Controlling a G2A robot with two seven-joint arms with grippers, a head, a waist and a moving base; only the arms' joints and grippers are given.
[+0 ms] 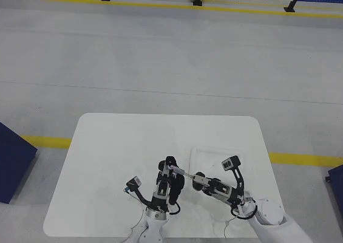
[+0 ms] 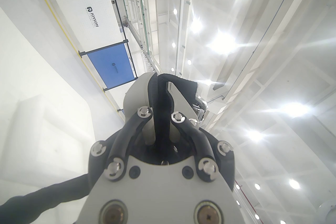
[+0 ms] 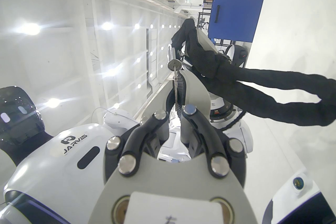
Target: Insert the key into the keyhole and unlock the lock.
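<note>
Item count: one key point(image 3: 176, 89), one lock point(image 3: 174, 64), two grippers, one white table point(image 1: 98, 182).

Key position: the key is clamped at its head end between the fingers of the right gripper point(image 3: 176, 97). Its blade, seen edge-on in the right wrist view, runs straight out past the fingertips and meets the round keyhole face of the lock. How deep the blade sits cannot be told.

Lock position: the lock is held up off the table in the left gripper point(image 2: 164, 93), whose black-covered fingers are drawn together on it. In the left wrist view, a small part of its metal shows just beside one finger.

Arm pose, top view: both arms are over the near-centre part of the table. The left gripper points away from the robot. The right gripper lies just beside it and is angled across toward it, with the key bridging the two
</note>
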